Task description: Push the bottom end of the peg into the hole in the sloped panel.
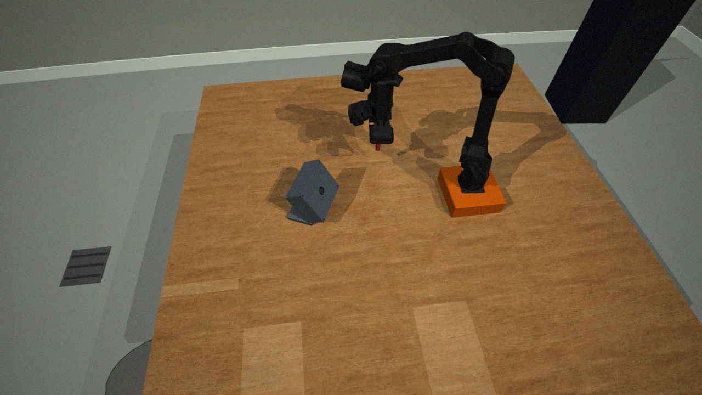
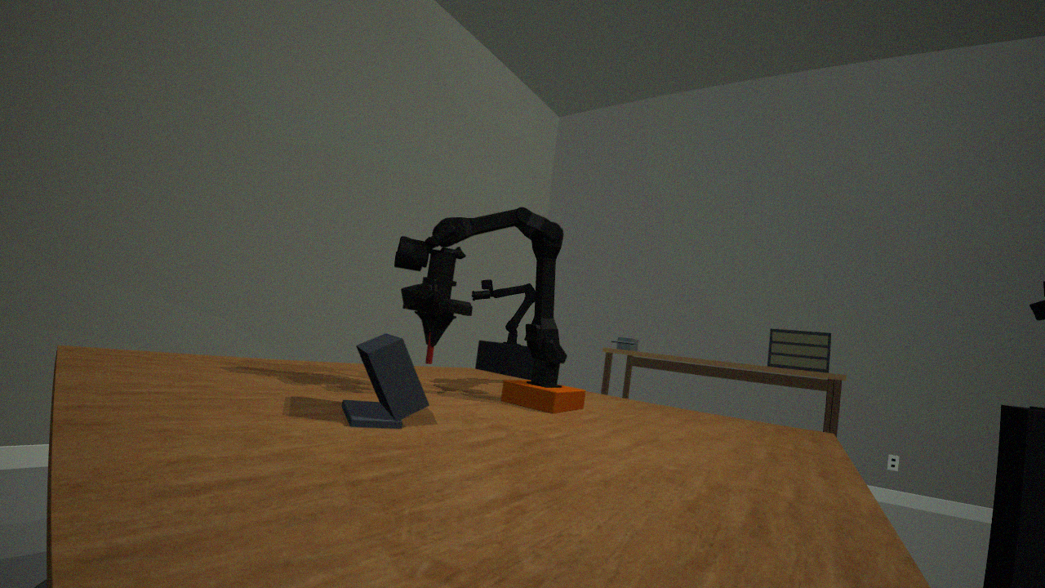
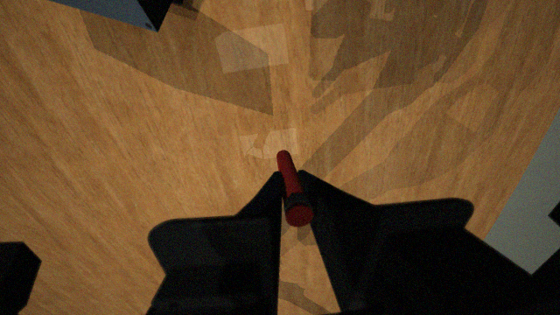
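My gripper (image 1: 379, 140) (image 2: 432, 337) (image 3: 289, 176) is shut on a round red peg (image 1: 378, 146) (image 2: 429, 354) (image 3: 290, 177). The peg hangs upright from the fingers, lifted clear above the wooden table (image 1: 392, 275) (image 2: 365, 496); its lower end sticks out below the fingertips. The grey sloped panel (image 1: 313, 188) (image 2: 394, 376) stands on the table to the front left of the gripper. Its face shows one small round hole (image 1: 321, 190). In the wrist view only a corner of the panel (image 3: 118, 9) shows at the top left.
The arm's orange base block (image 1: 473, 196) (image 2: 544, 397) sits on the table to the right of the panel. A tall dark column (image 1: 613, 54) stands off the table at the back right. A second table with small things (image 2: 723, 369) stands far behind.
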You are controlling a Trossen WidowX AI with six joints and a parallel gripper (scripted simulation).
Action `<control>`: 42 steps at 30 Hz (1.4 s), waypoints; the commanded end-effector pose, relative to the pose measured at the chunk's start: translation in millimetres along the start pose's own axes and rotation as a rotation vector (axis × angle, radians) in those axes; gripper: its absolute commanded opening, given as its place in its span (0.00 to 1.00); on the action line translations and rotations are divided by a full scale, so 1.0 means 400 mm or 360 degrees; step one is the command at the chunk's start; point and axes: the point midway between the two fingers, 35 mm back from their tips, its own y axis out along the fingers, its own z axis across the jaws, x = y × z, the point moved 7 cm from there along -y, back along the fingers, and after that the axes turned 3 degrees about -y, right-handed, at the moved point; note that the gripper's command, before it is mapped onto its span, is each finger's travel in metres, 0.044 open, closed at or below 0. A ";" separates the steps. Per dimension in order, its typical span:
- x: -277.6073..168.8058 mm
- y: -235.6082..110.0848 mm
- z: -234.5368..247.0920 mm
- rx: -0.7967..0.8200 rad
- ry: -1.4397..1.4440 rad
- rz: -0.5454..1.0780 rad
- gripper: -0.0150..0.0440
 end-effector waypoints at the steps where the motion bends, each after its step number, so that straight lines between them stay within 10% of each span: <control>1: -0.002 -0.015 0.003 -0.0014 -0.0010 -0.0011 0.25; 42: 0.040 0.011 0.110 -0.0317 -0.0461 -0.0131 0.25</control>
